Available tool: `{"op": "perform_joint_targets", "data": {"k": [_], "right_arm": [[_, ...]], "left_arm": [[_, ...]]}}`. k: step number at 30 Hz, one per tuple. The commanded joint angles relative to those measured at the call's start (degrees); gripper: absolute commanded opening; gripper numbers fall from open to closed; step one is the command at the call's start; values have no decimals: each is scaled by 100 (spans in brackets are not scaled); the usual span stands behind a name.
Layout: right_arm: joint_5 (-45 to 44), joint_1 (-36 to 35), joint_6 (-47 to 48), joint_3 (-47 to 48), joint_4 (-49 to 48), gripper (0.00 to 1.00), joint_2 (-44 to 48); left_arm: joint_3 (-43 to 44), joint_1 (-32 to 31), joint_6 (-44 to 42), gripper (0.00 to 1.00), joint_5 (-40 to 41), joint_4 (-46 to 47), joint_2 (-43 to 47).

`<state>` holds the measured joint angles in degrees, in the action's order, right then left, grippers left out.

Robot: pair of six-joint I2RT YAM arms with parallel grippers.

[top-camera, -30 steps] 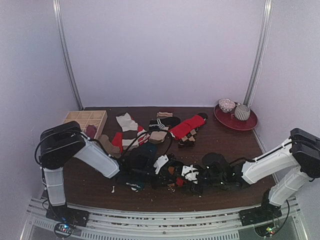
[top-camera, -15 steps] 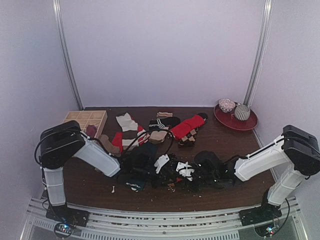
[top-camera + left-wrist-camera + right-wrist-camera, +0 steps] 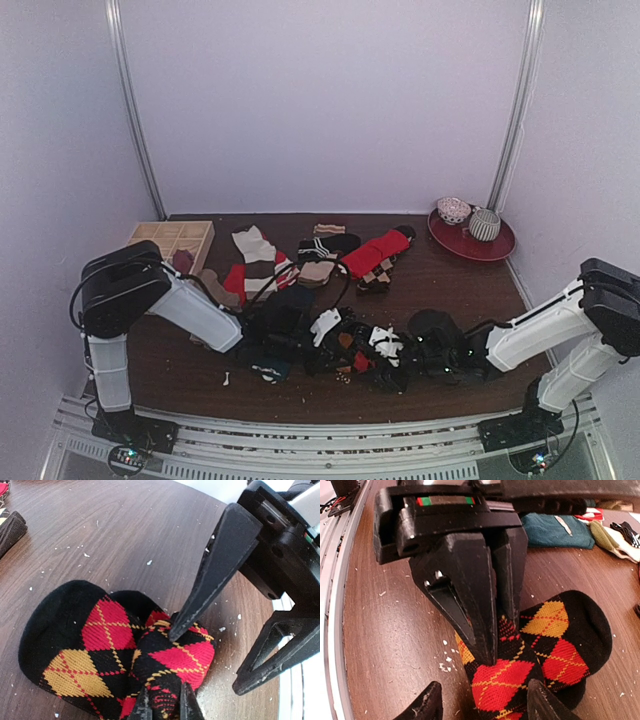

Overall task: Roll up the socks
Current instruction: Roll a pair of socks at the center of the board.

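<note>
A black sock with red and yellow argyle diamonds (image 3: 95, 650) lies on the brown table, one end bunched up into a fold. My left gripper (image 3: 164, 700) is shut on that fold, and it also shows in the right wrist view (image 3: 500, 640) and from above (image 3: 340, 348). My right gripper (image 3: 484, 692) is open and straddles the same bunched end. One of its fingertips (image 3: 173, 634) touches the top of the fold; the other stands apart over bare wood. From above, the right gripper (image 3: 395, 352) faces the left one across the argyle sock (image 3: 357, 362).
More socks lie behind: a red one (image 3: 375, 252), a white and red one (image 3: 255, 246), a teal one (image 3: 555, 530). A wooden compartment tray (image 3: 172, 240) sits at the back left. A red plate (image 3: 500, 248) with a patterned bowl and a striped cup or jug is at the back right. White crumbs dot the wood.
The right arm pushed left toward the sock, then drew back a little to the right, its jaws narrowing and widening again. The left gripper kept its hold in place.
</note>
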<state>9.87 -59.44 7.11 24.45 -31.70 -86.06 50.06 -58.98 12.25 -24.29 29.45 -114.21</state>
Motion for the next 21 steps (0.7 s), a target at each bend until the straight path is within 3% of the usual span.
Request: {"op": "perform_joint_targets", "data": {"k": [1, 10, 15, 17, 21], "right_arm": [[185, 38, 50, -54, -521, 57, -196], [498, 267, -109, -49, -493, 40, -575], [481, 275, -333, -48, -404, 7, -708], [402, 274, -593, -146, -459, 3, -736], [368, 320, -1257, -526, -855, 0, -687]], "left_arm": [[-305, -79, -126, 0, 320, -2057, -611], [-322, -78, -117, 0, 328, -2053, -611], [-280, -78, -157, 0, 387, -2099, -542], [-280, -78, -172, 0, 498, -2085, -447], [-170, -78, -280, 16, 826, -2111, -224]]}}
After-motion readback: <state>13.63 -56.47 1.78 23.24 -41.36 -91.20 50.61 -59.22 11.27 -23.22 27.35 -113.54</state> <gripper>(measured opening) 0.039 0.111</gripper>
